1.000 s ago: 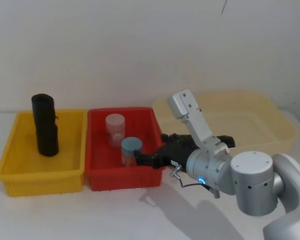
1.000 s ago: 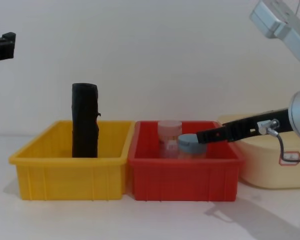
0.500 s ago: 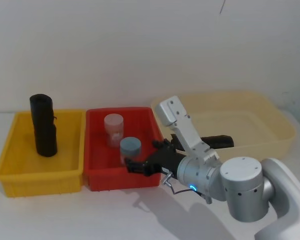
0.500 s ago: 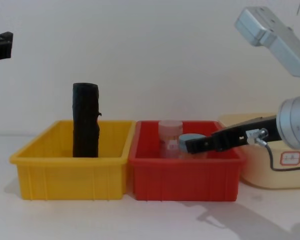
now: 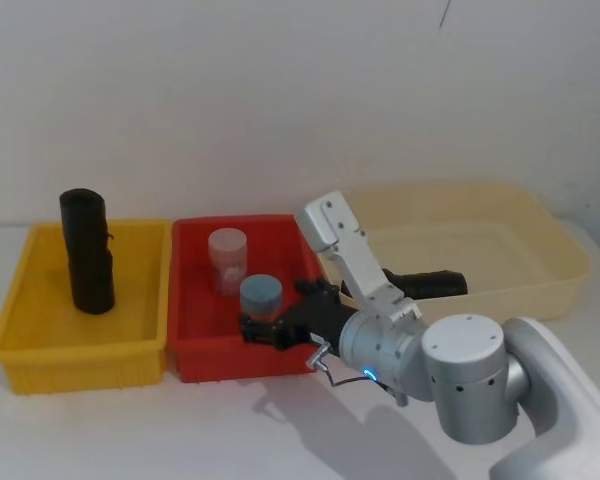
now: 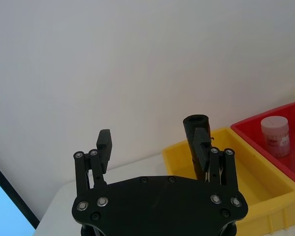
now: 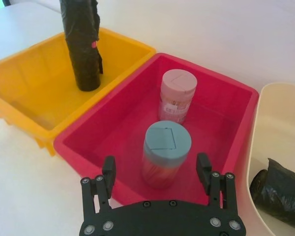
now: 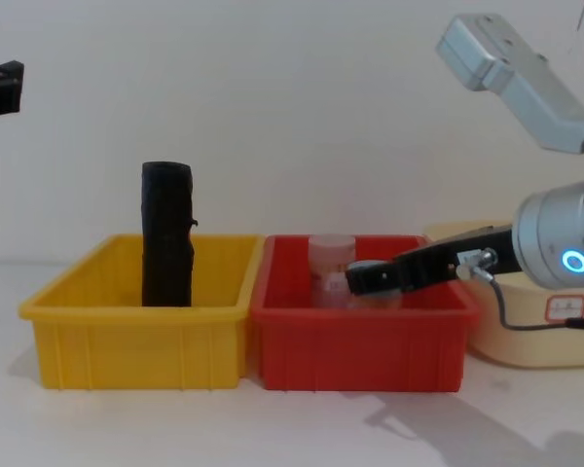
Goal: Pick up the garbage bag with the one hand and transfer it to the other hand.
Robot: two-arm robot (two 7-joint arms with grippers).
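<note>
Bag (image 5: 87, 250) stands upright in the yellow bin (image 5: 40, 335), left of frame. Right pincer (image 7: 156, 173) open, hovering at the red bin's (image 5: 205, 345) near rim, blue-lid jar (image 7: 165, 154) between its fingers. Left pincer (image 6: 153, 143) open, raised, at the chest view's upper left edge.

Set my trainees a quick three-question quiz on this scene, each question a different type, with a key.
1. True or false: the upright black roll stands in the red bin.
2. The right hand is: A open; B shut on a jar; C shut, empty.
3. Fill in: the jar nearest the right hand has a ____ lid.

Key: 1 false, it stands in the yellow bin; 2 A; 3 blue.
</note>
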